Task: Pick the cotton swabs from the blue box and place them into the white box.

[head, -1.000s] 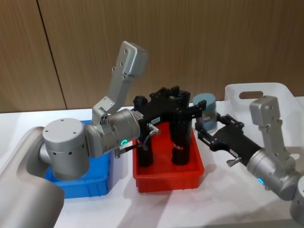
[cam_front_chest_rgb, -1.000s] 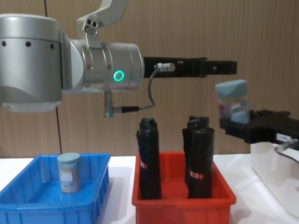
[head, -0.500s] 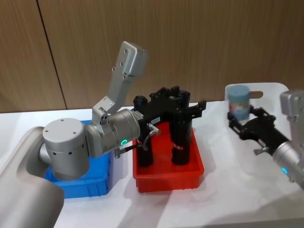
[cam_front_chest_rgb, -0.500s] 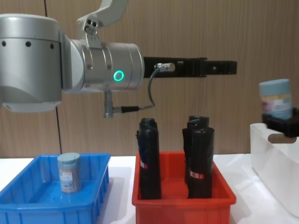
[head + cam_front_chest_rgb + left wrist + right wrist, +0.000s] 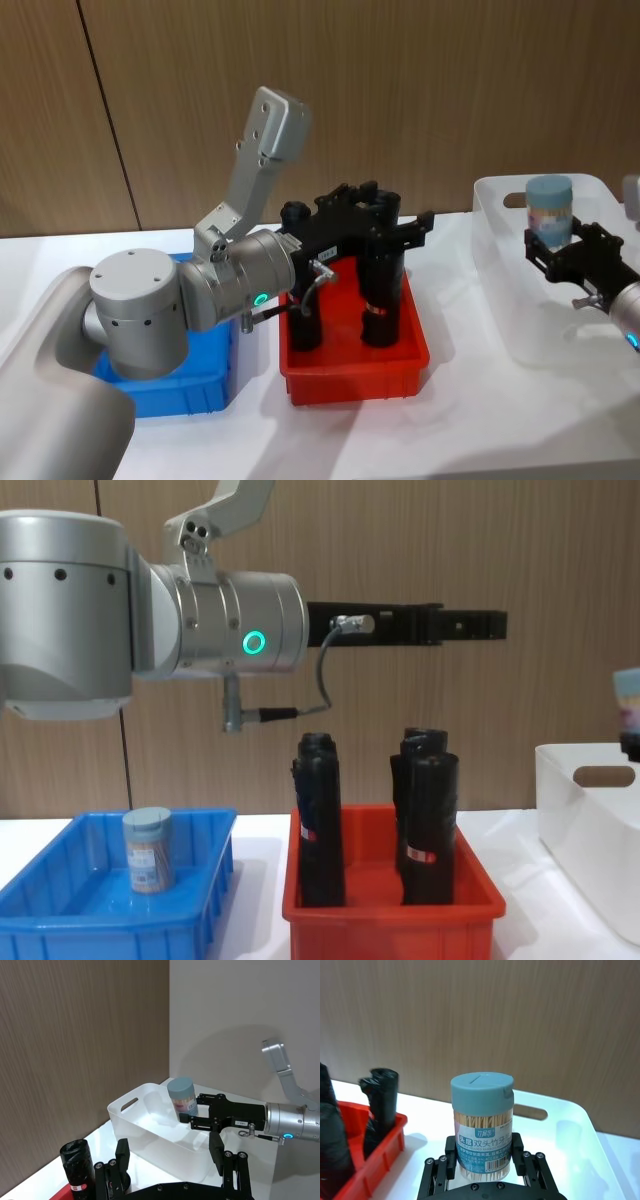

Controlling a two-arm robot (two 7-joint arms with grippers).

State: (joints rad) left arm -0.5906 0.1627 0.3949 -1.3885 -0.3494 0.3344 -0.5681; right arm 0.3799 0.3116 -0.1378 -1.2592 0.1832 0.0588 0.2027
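Note:
My right gripper (image 5: 556, 247) is shut on a cotton swabs jar (image 5: 550, 205) with a pale blue lid, holding it upright above the white box (image 5: 492, 260). The right wrist view shows the jar (image 5: 481, 1125) between the gripper's (image 5: 482, 1162) black fingers, with the white box (image 5: 560, 1110) behind it. A second cotton swabs jar (image 5: 148, 850) stands in the blue box (image 5: 60, 920) at the left. My left gripper (image 5: 478, 626) hangs open and empty, high over the red bin; its two fingers (image 5: 216, 1146) stand well apart.
A red bin (image 5: 390, 920) holding tall black cylinders (image 5: 320, 820) sits between the blue box and the white box. The left arm's big grey elbow (image 5: 140, 310) hangs over the blue box (image 5: 200, 390). A wooden wall stands behind the table.
My right gripper has carried the jar to the right, from beside the red bin to above the white box. The left arm has not moved.

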